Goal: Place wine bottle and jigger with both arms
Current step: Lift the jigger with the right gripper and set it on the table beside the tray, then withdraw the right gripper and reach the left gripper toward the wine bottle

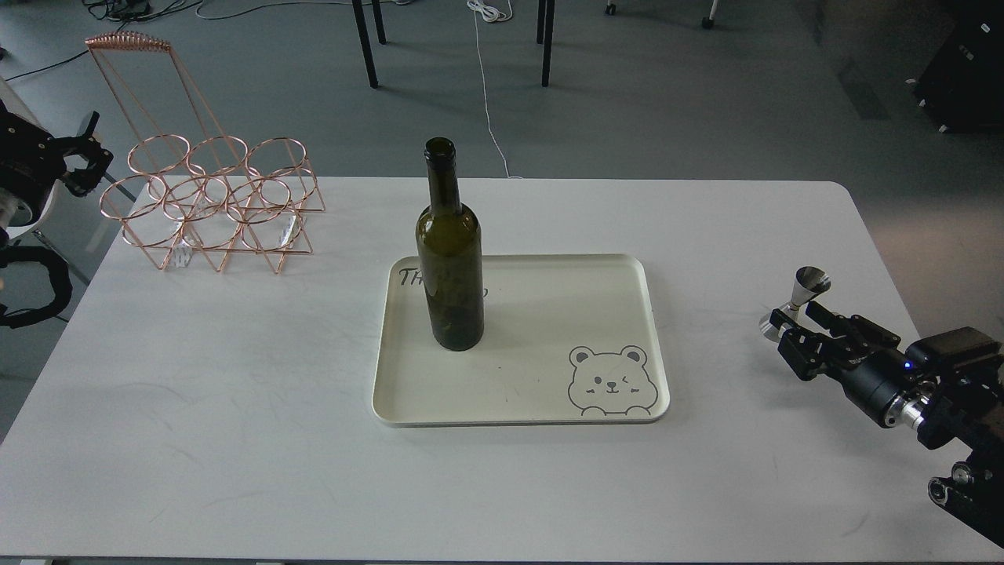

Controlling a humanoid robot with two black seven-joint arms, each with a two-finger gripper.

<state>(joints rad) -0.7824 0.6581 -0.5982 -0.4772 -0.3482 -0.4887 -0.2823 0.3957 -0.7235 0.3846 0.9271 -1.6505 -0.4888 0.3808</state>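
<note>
The wine bottle (pixel 450 259), dark olive green with no label, stands upright on the back left part of a cream tray (pixel 549 408) in the middle of the white table. The steel jigger (pixel 808 284) is near the table's right edge, standing upright, with its waist between the fingers of my right gripper (pixel 794 320). The gripper is open around it, and one finger hides part of its base. My left gripper (pixel 85 153) is off the table's far left edge, beside the copper rack, with its fingers spread and empty.
A copper wire bottle rack (pixel 212 204) with several rings and a tall handle stands at the back left of the table (pixel 235 439). The tray has a bear drawing (pixel 610 380) at its front right corner. Chair legs and cables lie on the floor behind.
</note>
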